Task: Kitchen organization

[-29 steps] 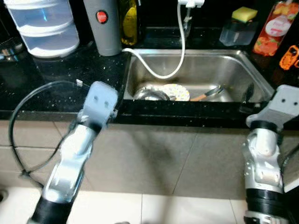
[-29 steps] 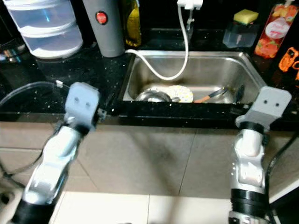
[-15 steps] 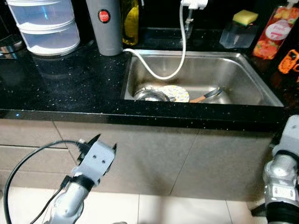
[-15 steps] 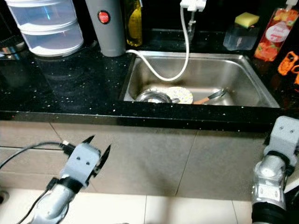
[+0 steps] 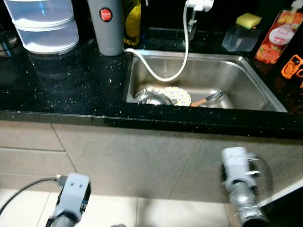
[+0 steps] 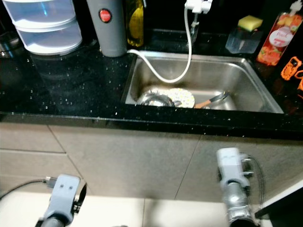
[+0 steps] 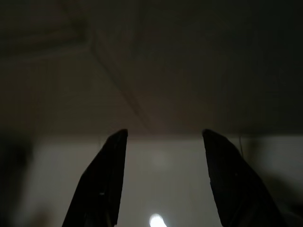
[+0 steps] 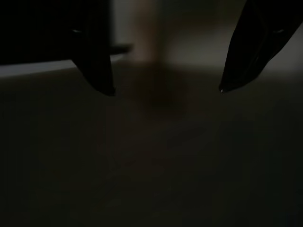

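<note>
While both arms hung low in front of the cabinet fronts, the actual kitchen stuff sat up top: a metal bowl [image 5: 152,97], a patterned plate [image 5: 176,94] and a wooden-handled utensil [image 5: 207,99] down in the sink [image 5: 246,90], with a white hose [image 5: 163,71] looping in. The left gripper [image 7: 161,179] had its jaws spread apart with nothing between them, same for the right gripper [image 8: 165,87]. The black tabletop [image 5: 66,80] carried a grey bottle [image 5: 107,26] and stacked tubs [image 5: 45,23]. Couldn't tell if the sink pieces were waiting or already sorted. Either way I'd have raised the arms clear of the tabletop lip and dodged that hose
</note>
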`<state>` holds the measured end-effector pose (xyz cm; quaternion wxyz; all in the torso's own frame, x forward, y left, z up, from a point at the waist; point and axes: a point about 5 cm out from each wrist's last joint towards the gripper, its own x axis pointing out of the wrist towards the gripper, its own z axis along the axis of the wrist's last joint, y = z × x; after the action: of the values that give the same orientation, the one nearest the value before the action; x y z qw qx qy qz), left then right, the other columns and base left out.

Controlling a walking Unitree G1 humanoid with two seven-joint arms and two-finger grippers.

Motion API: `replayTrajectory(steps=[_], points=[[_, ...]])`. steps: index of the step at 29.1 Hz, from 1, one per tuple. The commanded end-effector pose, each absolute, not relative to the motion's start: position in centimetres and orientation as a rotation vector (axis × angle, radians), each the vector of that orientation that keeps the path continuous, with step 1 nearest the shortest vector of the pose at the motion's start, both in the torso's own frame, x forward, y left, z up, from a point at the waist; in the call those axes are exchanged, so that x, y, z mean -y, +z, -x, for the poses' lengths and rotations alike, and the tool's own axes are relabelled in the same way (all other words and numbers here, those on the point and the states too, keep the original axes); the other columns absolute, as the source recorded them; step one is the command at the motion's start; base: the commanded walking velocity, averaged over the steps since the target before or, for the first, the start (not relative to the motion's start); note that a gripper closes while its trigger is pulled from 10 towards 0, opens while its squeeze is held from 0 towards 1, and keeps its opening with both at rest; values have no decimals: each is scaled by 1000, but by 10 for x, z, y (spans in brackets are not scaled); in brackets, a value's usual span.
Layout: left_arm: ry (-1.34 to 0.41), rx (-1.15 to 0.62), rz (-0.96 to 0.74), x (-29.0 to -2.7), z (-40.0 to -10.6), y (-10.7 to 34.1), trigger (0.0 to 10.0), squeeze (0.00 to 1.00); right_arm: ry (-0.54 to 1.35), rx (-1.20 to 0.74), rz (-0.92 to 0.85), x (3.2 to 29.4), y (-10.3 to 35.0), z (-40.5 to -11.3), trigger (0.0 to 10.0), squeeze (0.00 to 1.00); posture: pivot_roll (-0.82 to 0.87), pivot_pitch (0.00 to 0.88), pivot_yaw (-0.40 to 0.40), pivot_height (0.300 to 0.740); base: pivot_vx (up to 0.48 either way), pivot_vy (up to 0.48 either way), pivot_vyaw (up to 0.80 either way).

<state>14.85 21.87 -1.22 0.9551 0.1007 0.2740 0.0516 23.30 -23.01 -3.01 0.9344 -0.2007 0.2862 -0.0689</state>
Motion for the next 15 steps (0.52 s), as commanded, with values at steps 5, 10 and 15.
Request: replayTrajectory(steps=[5,10,15], points=[[155,-727,-103,-220,-132,-48,10000,0,43,-760,334,214,-59,-206,10000,0,119,21,-89,740,0,0,0],[141,-831,-101,-216,-125,-71,10000,0,28,-893,258,219,-75,-182,10000,0,99,15,-90,740,0,0,0],[97,-941,-171,-218,-120,-88,10000,0,-39,-928,241,232,-78,-172,10000,0,69,9,-71,740,0,0,0]])
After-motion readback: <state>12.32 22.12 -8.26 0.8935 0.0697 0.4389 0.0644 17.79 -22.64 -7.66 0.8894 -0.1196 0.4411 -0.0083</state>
